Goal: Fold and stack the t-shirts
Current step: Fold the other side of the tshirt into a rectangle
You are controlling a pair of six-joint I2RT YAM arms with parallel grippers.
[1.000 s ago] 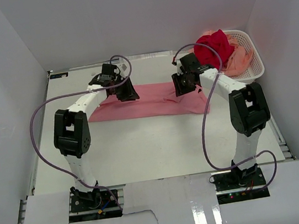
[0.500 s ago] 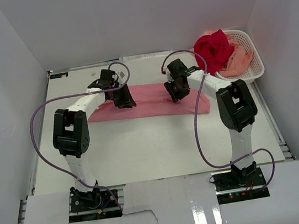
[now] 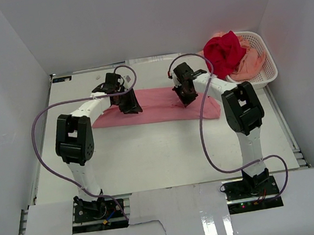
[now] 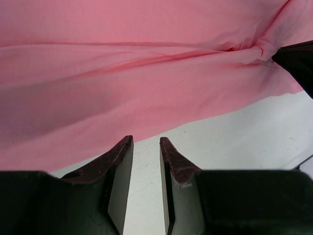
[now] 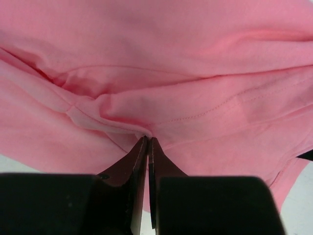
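Two claws sit over your plain pink cloth t-shirt (image 3: 156,103), which lies spread across the middle of the white worktop (image 3: 162,152). Your right claw (image 5: 147,139) is pinched tight on a fold of it. Your left claw (image 4: 145,142) stands narrowly parted and empty at its edge. The deep red t-shirt (image 3: 222,50) and pale peach t-shirt (image 3: 250,64) are heaped in the white plastic lattice basket (image 3: 269,61) at far right.

Can't make out anything readable here, honestly. No legible text, label, brand, number or sign in any of the three views.
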